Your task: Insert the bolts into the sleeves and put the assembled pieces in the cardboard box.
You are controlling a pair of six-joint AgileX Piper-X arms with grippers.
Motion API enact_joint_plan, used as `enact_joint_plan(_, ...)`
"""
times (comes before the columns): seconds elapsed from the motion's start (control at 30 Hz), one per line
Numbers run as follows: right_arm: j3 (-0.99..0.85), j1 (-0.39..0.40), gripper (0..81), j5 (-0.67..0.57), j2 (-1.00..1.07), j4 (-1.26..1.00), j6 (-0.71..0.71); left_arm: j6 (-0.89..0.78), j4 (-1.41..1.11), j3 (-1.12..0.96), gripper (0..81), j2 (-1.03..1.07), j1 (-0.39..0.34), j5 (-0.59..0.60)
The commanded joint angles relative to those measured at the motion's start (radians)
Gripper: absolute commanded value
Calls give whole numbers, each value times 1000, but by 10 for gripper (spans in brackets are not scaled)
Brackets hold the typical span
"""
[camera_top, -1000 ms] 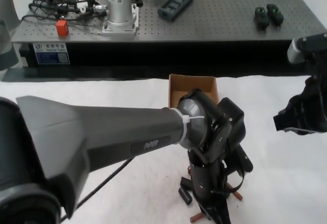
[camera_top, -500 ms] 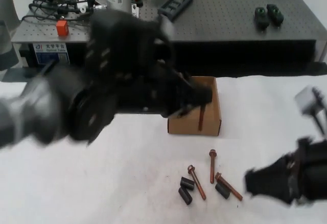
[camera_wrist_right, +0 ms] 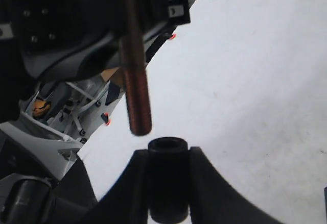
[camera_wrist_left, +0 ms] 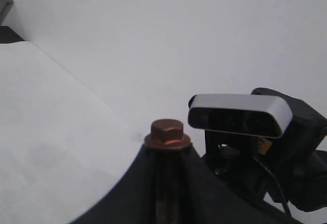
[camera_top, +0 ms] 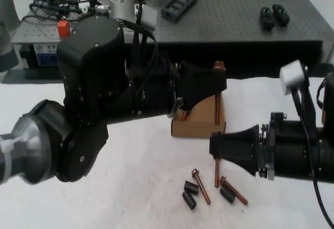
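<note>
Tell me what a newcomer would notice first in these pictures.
The left gripper holds a copper-coloured bolt upright, head up. Just under the bolt's threaded tip, the right gripper holds a black sleeve, opening up, not touching. Loose bolts and sleeves lie on the white cloth near the cardboard box.

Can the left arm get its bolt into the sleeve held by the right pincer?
Probably yes: the coppery metal bolt hangs just above the black cylindrical sleeve, slightly aside of its open mouth; nothing lies between.
</note>
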Motion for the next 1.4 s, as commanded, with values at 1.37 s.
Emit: enact_joint_plan(1.37, -3, 11, 17, 76, 0, -214, -33, -4, -23, -1, 7, -13, 18, 50)
